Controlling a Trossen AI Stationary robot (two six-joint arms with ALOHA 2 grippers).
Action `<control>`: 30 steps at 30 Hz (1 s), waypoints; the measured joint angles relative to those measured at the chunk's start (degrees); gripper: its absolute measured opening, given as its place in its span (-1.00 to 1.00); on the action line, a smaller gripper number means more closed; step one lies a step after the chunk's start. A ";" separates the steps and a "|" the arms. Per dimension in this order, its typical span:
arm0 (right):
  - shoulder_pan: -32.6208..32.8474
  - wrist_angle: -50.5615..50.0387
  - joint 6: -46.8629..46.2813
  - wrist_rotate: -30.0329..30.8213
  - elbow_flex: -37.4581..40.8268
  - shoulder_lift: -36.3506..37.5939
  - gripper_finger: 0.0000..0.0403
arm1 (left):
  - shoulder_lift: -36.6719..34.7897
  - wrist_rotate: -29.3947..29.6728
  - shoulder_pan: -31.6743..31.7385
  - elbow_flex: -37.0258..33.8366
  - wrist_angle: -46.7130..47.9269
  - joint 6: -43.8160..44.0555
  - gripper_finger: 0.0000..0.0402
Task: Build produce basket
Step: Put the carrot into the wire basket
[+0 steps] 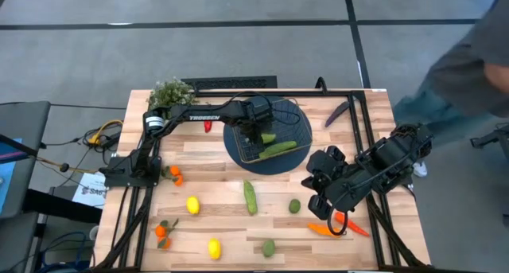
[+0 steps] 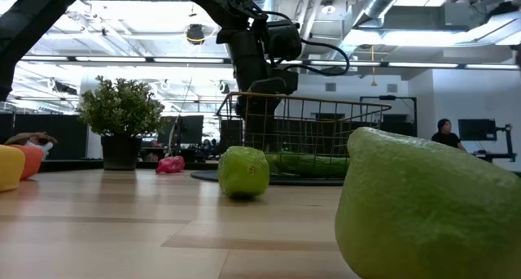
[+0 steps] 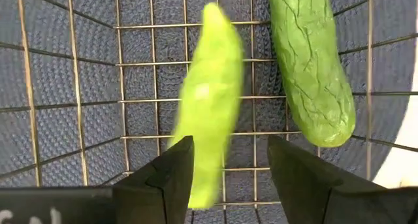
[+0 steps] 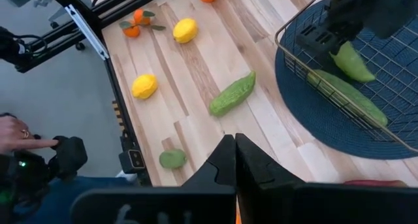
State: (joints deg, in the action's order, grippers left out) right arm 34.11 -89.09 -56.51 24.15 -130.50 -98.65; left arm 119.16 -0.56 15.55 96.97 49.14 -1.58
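Note:
The wire basket point(image 1: 238, 146) stands on a round blue mat point(image 1: 235, 160) at the table's far middle. In it lies a dark green cucumber point(image 3: 310, 67). My left gripper point(image 3: 228, 178) hangs over the basket, pointing down, open. A blurred light green vegetable point(image 3: 209, 100) shows between and beyond its fingers, over the basket's grid bottom. My right gripper point(image 4: 235, 152) is shut with nothing in it. It is held high over the table's right side point(image 1: 318, 205), near the carrots point(image 1: 338, 225). My left gripper stands open around the near end point(image 3: 204, 185) of the light green vegetable, which shows close beside one finger point(image 3: 173, 178). Whether that finger touches it, I cannot tell. The vegetable points away from the fingers along the basket's bottom.
Loose on the table are a bumpy green cucumber point(image 1: 250, 197), limes point(image 1: 294, 206), lemons point(image 1: 192, 204), small oranges point(image 1: 163, 233), a red pepper point(image 1: 207, 126) and an eggplant point(image 1: 336, 112). A leafy plant point(image 1: 169, 92) stands far left. A person point(image 1: 469, 58) is beyond the right edge.

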 joint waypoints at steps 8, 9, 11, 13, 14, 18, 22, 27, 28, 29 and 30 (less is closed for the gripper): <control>-0.57 -0.89 -0.39 -4.05 0.00 -0.02 -0.95 | -7.33 -5.23 -0.57 0.00 -0.17 2.32 -0.10; -0.74 -0.88 -0.40 -5.09 0.00 -0.02 -0.95 | -9.11 -5.07 -0.76 0.00 0.06 2.62 -0.10; -1.12 -0.79 -0.44 -7.79 0.24 -0.01 -0.95 | -13.11 -4.61 -1.38 0.00 0.15 3.16 -0.10; -1.73 -1.01 -0.48 -10.95 1.35 0.02 -0.95 | -17.33 -3.44 -2.25 0.00 0.41 3.45 -0.10; -1.93 -0.92 -0.53 -12.54 2.03 -0.02 -0.95 | -19.37 -2.66 -2.68 0.01 0.50 3.74 -0.10; -2.45 -0.94 -3.92 -19.88 6.83 -0.02 -0.95 | -27.03 1.59 -5.01 0.00 2.09 4.60 -0.10; -1.73 -0.91 -9.47 -24.86 14.13 -0.01 -0.92 | -33.30 7.11 -7.99 0.02 3.99 5.38 -0.10; 0.85 -0.91 -18.08 -27.56 26.08 1.70 -0.71 | -39.18 13.33 -11.64 0.02 6.48 6.63 -0.10; 1.49 -0.82 -20.12 -27.80 28.86 2.62 -0.66 | -39.99 14.45 -12.27 0.02 6.89 6.87 -0.10; 1.97 -0.96 -22.33 -27.84 31.41 3.64 -0.61 | -40.74 15.40 -12.82 0.02 7.11 7.13 -0.10; 2.53 -1.10 -24.69 -27.97 33.86 4.66 -0.56 | -41.37 16.32 -13.38 0.02 7.61 7.41 -0.10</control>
State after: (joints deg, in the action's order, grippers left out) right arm 36.64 -90.20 -81.20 -3.82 -96.63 -93.99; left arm 77.79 15.76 2.17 96.99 56.75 5.83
